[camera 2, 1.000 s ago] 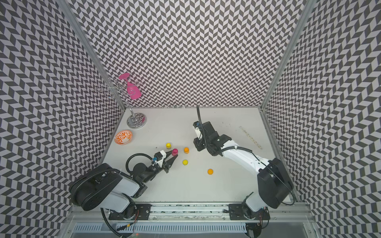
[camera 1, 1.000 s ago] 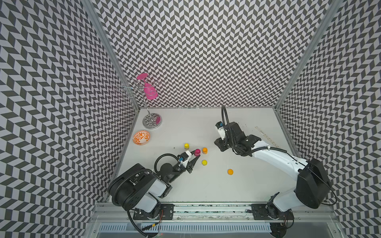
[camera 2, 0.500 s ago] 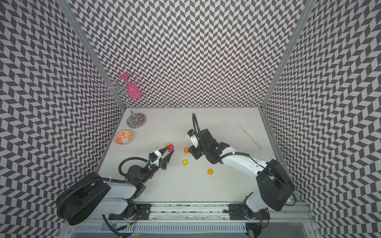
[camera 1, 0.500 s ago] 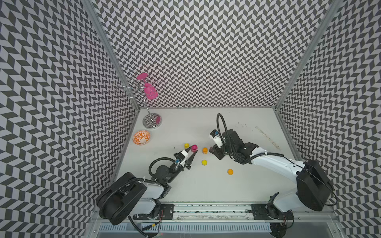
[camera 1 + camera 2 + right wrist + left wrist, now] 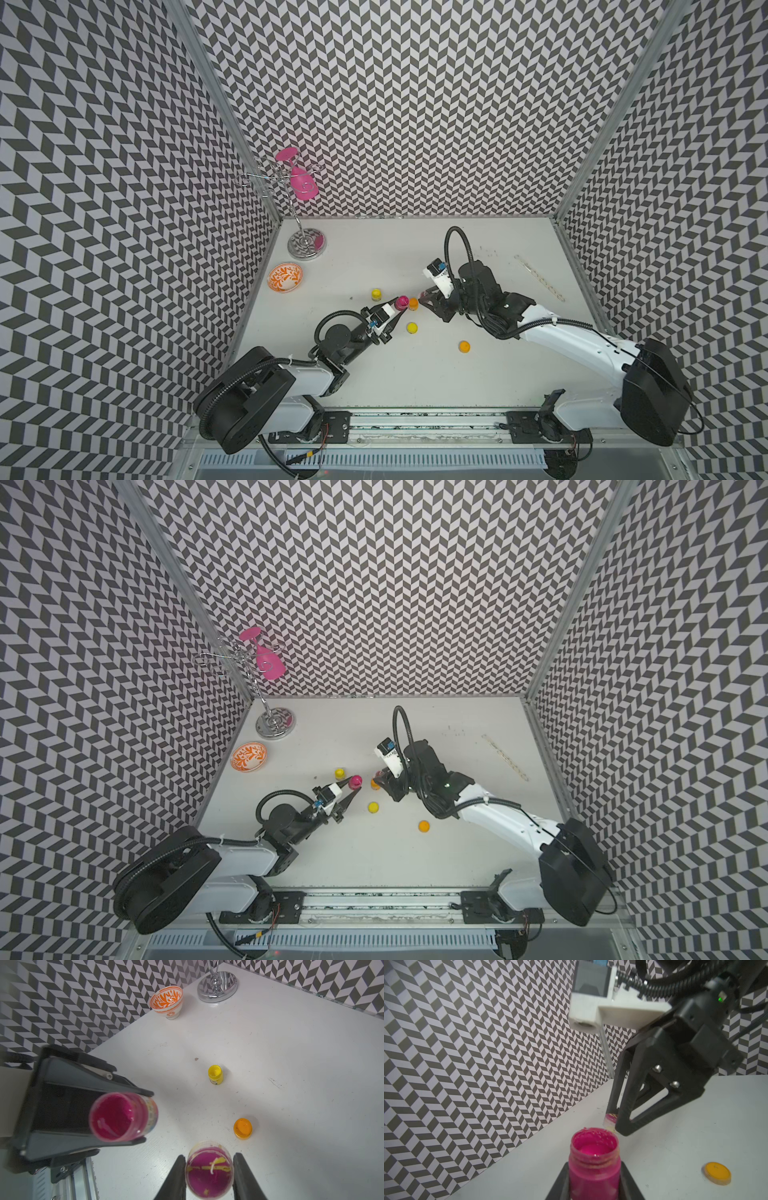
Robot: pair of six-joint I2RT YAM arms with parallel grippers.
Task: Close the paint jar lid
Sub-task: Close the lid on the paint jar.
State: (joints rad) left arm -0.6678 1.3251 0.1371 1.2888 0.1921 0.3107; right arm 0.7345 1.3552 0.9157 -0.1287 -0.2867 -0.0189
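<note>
Pink paint jar (image 5: 593, 1147) sits clamped between the fingers of our left gripper (image 5: 595, 1167), its mouth uncovered and wet paint showing inside. Just beyond that mouth, near but not touching it, our right gripper (image 5: 209, 1156) pinches the paint-smeared lid (image 5: 208, 1174) by its rim. On the white table (image 5: 291, 1084) close by we see an open orange paint jar (image 5: 242, 1128), farther off an open yellow paint jar (image 5: 215, 1074), and farthest an orange-patterned bowl (image 5: 166, 999).
</note>
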